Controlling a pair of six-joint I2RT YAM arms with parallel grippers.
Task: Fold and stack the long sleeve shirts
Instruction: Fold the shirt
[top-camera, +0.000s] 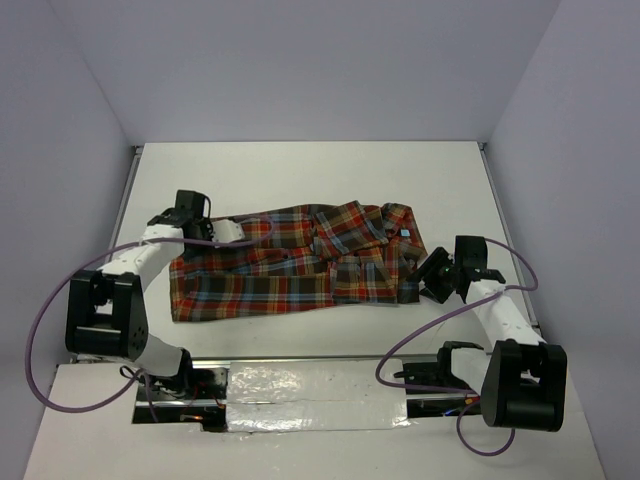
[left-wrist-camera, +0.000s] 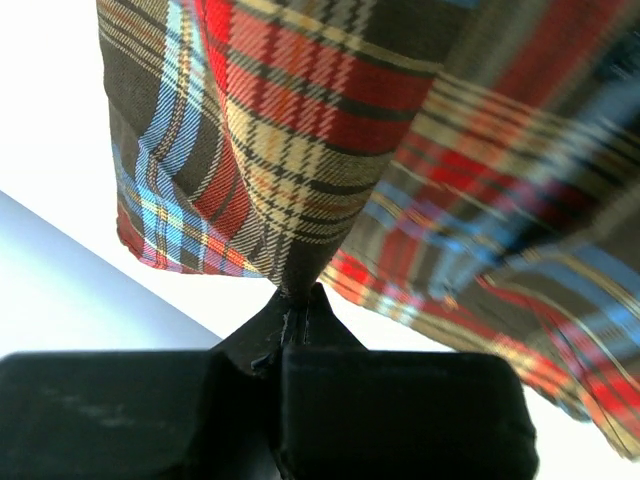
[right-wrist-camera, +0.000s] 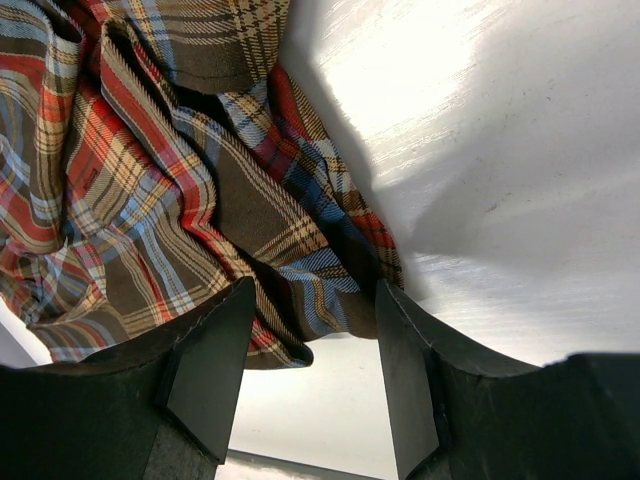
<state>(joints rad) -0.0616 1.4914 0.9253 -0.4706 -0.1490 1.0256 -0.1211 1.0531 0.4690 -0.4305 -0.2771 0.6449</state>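
Two arm bases at the near edge of the white table (top-camera: 300, 170), a crinkled silver strip (top-camera: 310, 395) between them, purple cables (top-camera: 40, 340) looping out to either side.

Further in, on the right: right gripper (top-camera: 428, 280), jaws standing apart, set astride the right-hand edge of the plaid shirt (top-camera: 290, 265). From its wrist view, a folded bit of hem between the two dark fingers (right-wrist-camera: 215, 370), not squeezed, bare tabletop bright beyond it.

Across the middle of the table: the shirt itself, red-orange, brown and light blue checks, lying mostly flat, collar toward the right, body stretching left, rumpled around the collar and front.

Beyond that, at the shirt's far left edge: left gripper (top-camera: 232, 232), clamped tight on a pinch of the fabric. Cloth gathered to a point where the tips meet, fanning out from there.

Farthest back: bare tabletop, then plain pale walls (top-camera: 320, 60).
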